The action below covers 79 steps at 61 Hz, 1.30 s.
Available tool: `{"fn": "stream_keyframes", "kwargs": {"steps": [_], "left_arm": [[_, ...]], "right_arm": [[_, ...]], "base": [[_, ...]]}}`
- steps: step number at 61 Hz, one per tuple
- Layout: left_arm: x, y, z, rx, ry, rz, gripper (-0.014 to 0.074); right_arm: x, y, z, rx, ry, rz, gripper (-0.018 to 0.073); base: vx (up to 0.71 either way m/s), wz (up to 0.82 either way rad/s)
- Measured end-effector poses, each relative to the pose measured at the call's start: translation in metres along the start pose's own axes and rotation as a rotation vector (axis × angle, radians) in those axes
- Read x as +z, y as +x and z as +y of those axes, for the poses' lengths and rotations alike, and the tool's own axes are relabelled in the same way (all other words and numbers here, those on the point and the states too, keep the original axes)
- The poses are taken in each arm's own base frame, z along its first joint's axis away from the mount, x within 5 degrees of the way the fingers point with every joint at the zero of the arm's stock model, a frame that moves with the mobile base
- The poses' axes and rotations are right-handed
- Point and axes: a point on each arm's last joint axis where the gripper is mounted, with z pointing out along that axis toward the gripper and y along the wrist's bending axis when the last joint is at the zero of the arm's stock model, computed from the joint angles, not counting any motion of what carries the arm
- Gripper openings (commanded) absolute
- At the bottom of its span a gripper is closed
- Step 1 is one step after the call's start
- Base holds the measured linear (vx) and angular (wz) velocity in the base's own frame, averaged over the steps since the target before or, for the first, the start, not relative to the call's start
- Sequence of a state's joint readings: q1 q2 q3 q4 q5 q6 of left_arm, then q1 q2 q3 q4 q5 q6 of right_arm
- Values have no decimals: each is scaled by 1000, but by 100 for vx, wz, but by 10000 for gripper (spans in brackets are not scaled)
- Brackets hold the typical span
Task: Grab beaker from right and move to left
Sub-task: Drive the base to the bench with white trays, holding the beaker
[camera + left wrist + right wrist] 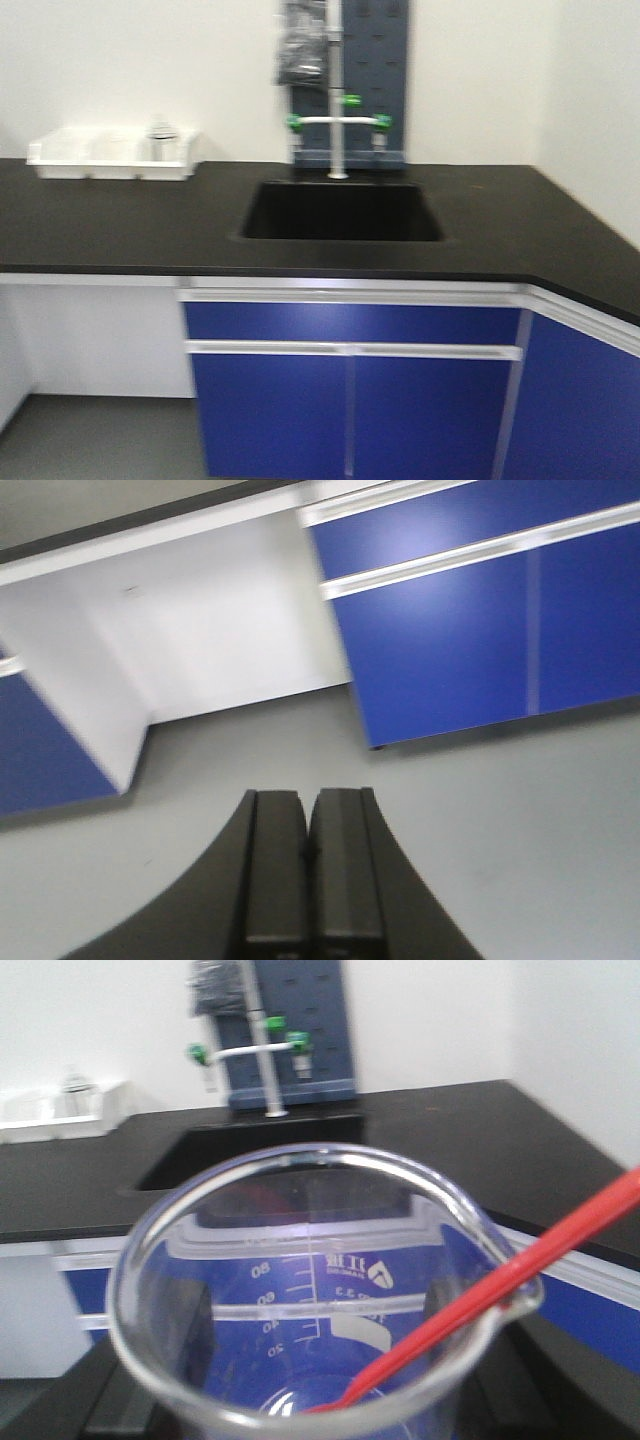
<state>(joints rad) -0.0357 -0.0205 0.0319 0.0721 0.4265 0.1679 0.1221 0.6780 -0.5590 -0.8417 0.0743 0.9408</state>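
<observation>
Our right gripper [315,1355] clasps the upright beaker [325,1260], red stick [520,1260] leaning to its right, the countertop [80,1185] lying ahead and leftward; our left gripper [308,880] is closed, empty.

left gripper [308,815] | jaws pressed together | grey floor [520,820] | blue cabinets [480,630] beyond

clear beaker [320,1290] upright, red stick [500,1285] leaning on spout.

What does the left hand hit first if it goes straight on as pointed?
The left hand, shut, aims low: probably the grey floor in front of the blue cabinet. Nothing else shows in that line, though depth is unclear.
</observation>
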Motion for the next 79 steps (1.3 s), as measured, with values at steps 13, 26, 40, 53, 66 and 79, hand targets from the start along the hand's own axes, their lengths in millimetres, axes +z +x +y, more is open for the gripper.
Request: {"fn": "stream_keyframes", "kwargs": {"steps": [13,26,40,53,66,79], "left_arm": [[0,0,0,0,0,0,-6],[0,0,0,0,0,0,-6],[0,0,0,0,0,0,-6],[0,0,0,0,0,0,-6],[0,0,0,0,0,0,-6],[0,0,0,0,0,0,-6]], "right_arm": [[0,0,0,0,0,0,-3],[0,0,0,0,0,0,-3],[0,0,0,0,0,0,-3],[0,0,0,0,0,0,-3],[0,0,0,0,0,0,-3],[0,0,0,0,0,0,-3]], "base": [[23,88],[25,83],[27,73],[28,66],[30,69],[32,61]]}}
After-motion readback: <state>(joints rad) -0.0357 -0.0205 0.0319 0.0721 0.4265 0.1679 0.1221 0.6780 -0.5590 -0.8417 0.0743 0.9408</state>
